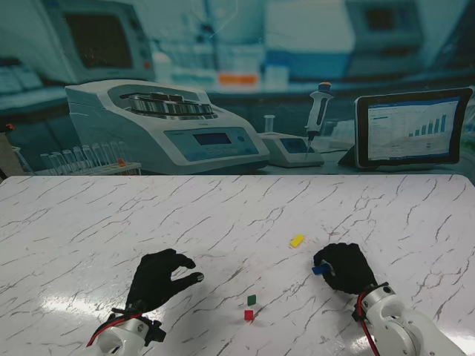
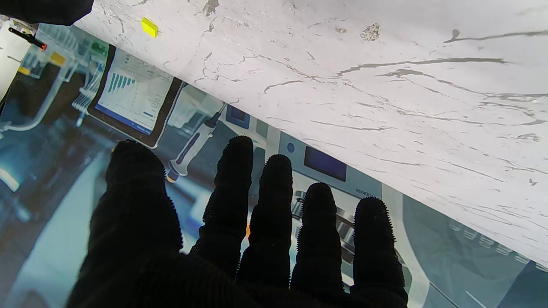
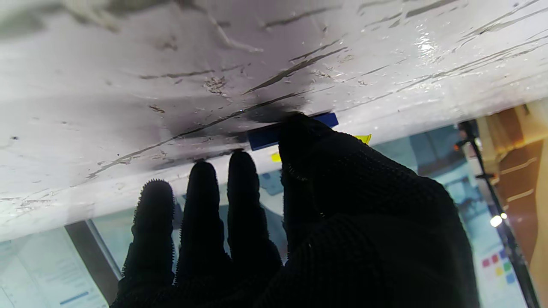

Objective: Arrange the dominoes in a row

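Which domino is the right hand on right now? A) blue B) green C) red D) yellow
A. The right hand has its fingertips on the blue domino, also seen at the fingers in the right wrist view; the yellow domino lies apart, farther from me, and the green domino and red domino sit between the two hands, untouched.

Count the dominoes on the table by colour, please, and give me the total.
Yellow domino: 1
Green domino: 1
Red domino: 1
Blue domino: 1, at the fingertips of the right hand
Total: 4
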Tool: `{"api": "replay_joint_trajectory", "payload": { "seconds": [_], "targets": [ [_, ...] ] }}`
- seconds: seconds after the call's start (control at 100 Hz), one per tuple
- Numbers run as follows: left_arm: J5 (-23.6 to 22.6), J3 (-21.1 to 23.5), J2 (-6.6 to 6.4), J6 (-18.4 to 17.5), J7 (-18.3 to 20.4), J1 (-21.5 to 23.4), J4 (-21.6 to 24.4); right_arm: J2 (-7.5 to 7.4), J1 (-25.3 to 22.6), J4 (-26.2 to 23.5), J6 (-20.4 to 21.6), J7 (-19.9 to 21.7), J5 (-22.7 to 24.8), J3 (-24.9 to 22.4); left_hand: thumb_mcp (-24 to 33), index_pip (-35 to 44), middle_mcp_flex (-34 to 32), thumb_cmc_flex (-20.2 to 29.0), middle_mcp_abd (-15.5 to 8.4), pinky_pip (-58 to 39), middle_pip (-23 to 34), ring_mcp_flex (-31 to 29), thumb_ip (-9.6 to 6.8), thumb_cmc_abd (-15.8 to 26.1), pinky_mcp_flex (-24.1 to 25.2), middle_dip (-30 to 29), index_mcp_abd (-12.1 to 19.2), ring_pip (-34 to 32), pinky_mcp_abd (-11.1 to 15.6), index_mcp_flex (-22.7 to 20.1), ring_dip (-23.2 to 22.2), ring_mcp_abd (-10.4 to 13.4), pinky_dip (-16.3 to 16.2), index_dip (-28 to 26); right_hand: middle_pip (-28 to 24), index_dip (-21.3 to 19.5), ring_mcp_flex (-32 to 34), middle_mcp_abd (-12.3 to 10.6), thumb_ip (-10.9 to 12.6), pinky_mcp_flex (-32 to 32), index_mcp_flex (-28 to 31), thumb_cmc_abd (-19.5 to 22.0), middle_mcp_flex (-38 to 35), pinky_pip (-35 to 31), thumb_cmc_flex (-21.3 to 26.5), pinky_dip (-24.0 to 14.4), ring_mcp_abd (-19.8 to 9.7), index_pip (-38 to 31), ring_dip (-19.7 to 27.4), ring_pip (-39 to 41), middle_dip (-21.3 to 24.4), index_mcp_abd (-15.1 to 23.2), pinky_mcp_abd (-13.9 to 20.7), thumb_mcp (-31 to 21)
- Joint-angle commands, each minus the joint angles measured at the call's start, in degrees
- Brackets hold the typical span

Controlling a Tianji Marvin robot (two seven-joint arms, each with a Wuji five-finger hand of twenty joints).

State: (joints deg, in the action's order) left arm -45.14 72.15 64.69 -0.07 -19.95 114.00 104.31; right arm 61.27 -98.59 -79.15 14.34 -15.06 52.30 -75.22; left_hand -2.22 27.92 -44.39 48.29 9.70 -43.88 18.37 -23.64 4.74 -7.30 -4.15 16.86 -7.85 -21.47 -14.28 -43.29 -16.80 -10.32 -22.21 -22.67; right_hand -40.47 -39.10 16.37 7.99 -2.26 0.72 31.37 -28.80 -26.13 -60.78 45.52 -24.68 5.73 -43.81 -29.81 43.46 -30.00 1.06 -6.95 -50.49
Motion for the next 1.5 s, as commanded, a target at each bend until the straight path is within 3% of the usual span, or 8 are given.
{"api": "replay_joint_trajectory", "payload": {
  "seconds": [0.0,0.14,0.39,0.61,1.06,1.49],
  "targets": [
    [0.3,-0.1,0.32,-1.2,0.4,0.4,0.1,0.48,-0.8,1.1,0.2,-0.3,0.0,0.7,-1.2,0.4,-1.7,0.1,-1.6,-1.2,1.0,-1.9,0.89,1.0,0.5,0.7,1.8,-0.9,-0.1,-0.6,-0.8,1.3,-0.9,-0.8,-1.2,-0.2,0.1,-0.2,-2.5,-0.2,2.8,-4.5,-0.8,0.4,1.1,-0.8,-0.4,-4.4,-0.1,0.9,-0.2,1.9,-2.5,1.3],
    [0.3,0.0,0.34,-1.2,0.3,0.5,0.1,0.50,-0.8,1.6,0.0,-1.1,0.3,1.0,-1.2,0.4,-1.8,0.0,-1.5,-1.3,1.0,-1.8,0.90,1.2,0.4,0.7,1.7,-0.9,-0.2,-0.7,-0.8,1.2,-1.0,-0.8,-2.0,-3.2,0.5,-0.6,-2.6,-0.6,6.9,-4.4,-1.2,0.3,1.7,-0.9,-0.5,-11.2,-0.2,1.3,-0.3,3.5,-2.7,0.9],
    [0.5,-0.1,0.37,-1.2,0.3,0.5,0.1,0.47,-1.2,0.3,-0.6,-1.1,1.0,0.5,-1.1,0.4,-1.8,0.2,-1.5,-1.5,1.0,-1.8,0.91,1.6,0.5,0.7,1.5,-0.9,-0.3,-0.8,-0.8,1.3,-1.0,-0.7,-6.8,-9.4,0.1,-0.9,-3.1,-0.5,3.8,-5.1,0.3,0.4,2.2,-0.9,-0.3,-17.2,-0.3,2.0,-3.3,4.0,-2.7,-1.9],
    [0.6,-0.1,0.41,-1.2,0.2,0.5,0.0,0.55,-1.4,-0.4,-1.0,-1.2,1.1,0.4,-1.2,0.3,-1.9,0.3,-1.3,-1.6,1.0,-1.8,0.95,2.1,0.6,0.7,1.4,-1.0,-0.6,-0.9,-0.8,1.1,-1.1,-0.7,-9.7,-13.6,2.2,0.3,-4.0,-1.9,1.7,-5.4,-1.0,-0.1,3.1,-0.9,0.8,-21.2,-0.6,2.7,-7.0,5.0,-3.7,-4.8],
    [0.8,-0.2,0.43,-1.1,0.2,0.5,0.0,0.81,-1.1,0.2,-1.2,-2.3,0.4,0.6,-1.2,0.4,-2.0,1.0,-1.2,-1.9,1.1,-1.9,1.00,2.5,0.6,0.7,1.4,-1.1,-0.8,-1.1,-0.9,1.0,-1.2,-0.6,-12.2,-15.4,9.5,-0.4,-4.4,-6.8,0.0,-5.6,-7.3,-2.3,3.6,-1.4,1.3,-25.6,-2.1,4.9,-10.9,6.1,-5.7,-6.1],
    [1.0,-0.2,0.44,-0.7,0.4,0.5,0.1,0.88,-1.7,-1.0,0.1,-1.7,-0.1,-0.5,-1.2,0.7,-2.1,1.6,-1.3,-1.9,1.2,-1.9,0.99,2.6,0.6,0.7,1.6,-1.1,-0.7,-1.1,-0.9,1.1,-1.2,-0.6,-9.7,-14.5,7.1,0.7,-3.9,-4.5,-1.6,-5.3,-5.2,-1.2,3.4,-1.0,2.0,-24.0,-2.3,3.3,-9.9,6.5,-5.5,-5.1]
  ]
}}
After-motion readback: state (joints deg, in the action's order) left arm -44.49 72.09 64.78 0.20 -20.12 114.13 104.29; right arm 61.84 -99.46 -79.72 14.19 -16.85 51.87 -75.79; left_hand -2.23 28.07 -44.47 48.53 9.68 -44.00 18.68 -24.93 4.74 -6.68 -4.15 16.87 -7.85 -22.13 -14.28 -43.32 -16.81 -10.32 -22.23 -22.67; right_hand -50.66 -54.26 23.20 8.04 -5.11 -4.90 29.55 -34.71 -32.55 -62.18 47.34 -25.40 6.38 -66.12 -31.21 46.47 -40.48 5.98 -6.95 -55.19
